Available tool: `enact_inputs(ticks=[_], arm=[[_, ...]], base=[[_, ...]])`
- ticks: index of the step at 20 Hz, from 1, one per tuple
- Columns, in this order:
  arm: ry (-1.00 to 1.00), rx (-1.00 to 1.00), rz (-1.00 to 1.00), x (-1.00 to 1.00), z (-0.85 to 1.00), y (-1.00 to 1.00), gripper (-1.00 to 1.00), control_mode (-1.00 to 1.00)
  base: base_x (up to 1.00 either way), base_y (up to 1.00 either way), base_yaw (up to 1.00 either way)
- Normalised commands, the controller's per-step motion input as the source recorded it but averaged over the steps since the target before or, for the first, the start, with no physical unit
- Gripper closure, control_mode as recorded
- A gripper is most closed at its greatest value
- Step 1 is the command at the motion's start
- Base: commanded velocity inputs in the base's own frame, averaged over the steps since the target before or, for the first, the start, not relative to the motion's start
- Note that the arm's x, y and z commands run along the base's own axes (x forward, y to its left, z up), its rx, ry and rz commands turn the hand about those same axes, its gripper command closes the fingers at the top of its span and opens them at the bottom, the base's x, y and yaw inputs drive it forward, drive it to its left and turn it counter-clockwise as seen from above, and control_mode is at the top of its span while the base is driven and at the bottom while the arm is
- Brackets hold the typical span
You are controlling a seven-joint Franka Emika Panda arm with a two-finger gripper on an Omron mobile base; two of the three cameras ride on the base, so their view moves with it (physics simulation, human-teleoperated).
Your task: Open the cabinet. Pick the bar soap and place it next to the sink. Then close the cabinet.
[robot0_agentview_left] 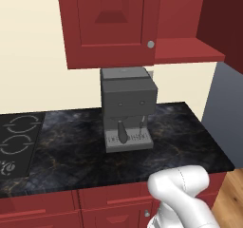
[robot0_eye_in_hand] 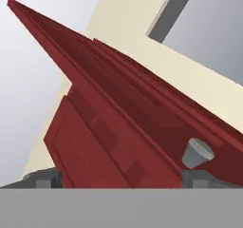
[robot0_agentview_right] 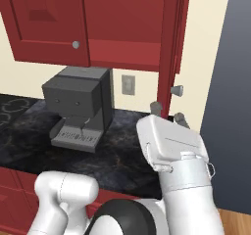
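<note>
dark red raised-panel cabinet door (robot0_agentview_right: 169,43) swung out edge-on | silver knob (robot0_eye_in_hand: 197,152) just beside right fingertip | two-finger gripper (robot0_agentview_right: 167,112) spread wide, straddling door edge, nothing held

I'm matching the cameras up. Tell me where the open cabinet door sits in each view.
Left base view: the open cabinet door is the dark panel at the upper right edge, right of the red shelf.
Right base view: the door stands edge-on, a narrow vertical strip right of centre, with its knob pointing right.
Hand view: the door slants across the middle, with its knob at lower right.
Shared landmark: the grey coffee machine in both base views, left of the door.
</note>
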Motion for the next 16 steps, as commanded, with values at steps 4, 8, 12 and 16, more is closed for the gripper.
enact_inputs(ticks=[4, 8, 12, 16], arm=[[-0.08, -0.03, 0.16, 0.26, -0.16, -0.22, -1.0, -1.0], [0.01, -0.14, 0.08, 0.58, -0.48, 0.0, -1.0, -1.0], [0.0, -0.07, 0.08, 0.31, -0.06, -0.14, -1.0, -1.0], [0.0, -0.08, 0.07, 0.31, 0.0, -0.02, -1.0, -1.0]], base=[[0.0, 0.0, 0.0], [0.0, 0.0, 0.0], [0.0, 0.0, 0.0], [0.0, 0.0, 0.0]])
